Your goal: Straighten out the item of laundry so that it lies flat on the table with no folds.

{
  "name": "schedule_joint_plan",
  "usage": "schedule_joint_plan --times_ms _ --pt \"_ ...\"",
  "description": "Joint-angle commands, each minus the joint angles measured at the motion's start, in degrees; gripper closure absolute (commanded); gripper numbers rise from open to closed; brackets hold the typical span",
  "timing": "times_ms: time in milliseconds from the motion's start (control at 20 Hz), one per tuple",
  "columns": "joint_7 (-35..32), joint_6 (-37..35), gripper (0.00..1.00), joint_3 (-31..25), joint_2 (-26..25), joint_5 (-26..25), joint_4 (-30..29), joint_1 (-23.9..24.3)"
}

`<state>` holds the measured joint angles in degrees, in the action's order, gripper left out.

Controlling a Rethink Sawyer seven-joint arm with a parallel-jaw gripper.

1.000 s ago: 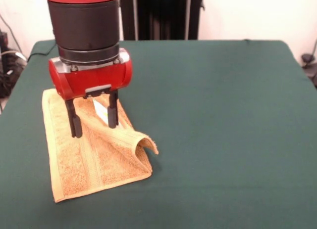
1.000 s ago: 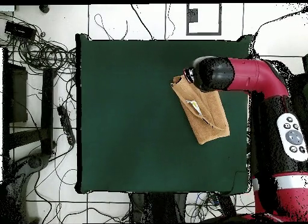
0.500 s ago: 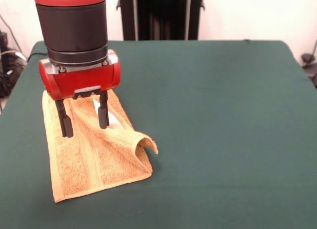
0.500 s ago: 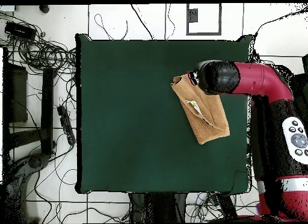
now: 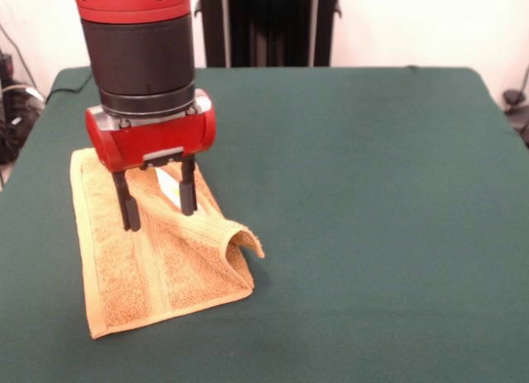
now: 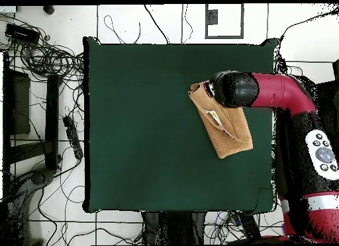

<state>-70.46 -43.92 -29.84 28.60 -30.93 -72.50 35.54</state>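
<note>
The orange-tan towel [image 5: 157, 259] lies at the left of the green table [image 5: 372, 201] in the front view. Its right side is folded back over itself in a raised flap ending in a curled corner [image 5: 244, 241]. A small white tag [image 5: 168, 184] shows between the fingers. My gripper [image 5: 157, 208] hangs open just above the towel's upper part, its two dark fingers [image 5: 188, 193] straddling the top of the fold, holding nothing. In the overhead view the towel [image 6: 225, 131] lies near the table's right edge, with the arm's head [image 6: 233, 89] over its upper end.
Cables and equipment [image 6: 46, 91] lie on the floor left of the table in the overhead view. The arm's red body [image 6: 311, 137] runs along the table's right side. The pedestal's dark column [image 5: 264, 23] stands behind the table's far edge.
The gripper, which had drifted left half a second ago, has moved back right and slightly lower over the fold. It stays open. The towel has not moved.
</note>
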Motion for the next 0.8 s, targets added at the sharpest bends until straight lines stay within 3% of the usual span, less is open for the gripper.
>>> schedule_joint_plan --times_ms 50,800 --pt "-5.1 4.9 0.0 1.3 -0.2 -0.3 -12.3 -0.7" --pt "-8.7 11.2 0.0 2.8 -1.5 1.7 -16.5 -1.1"
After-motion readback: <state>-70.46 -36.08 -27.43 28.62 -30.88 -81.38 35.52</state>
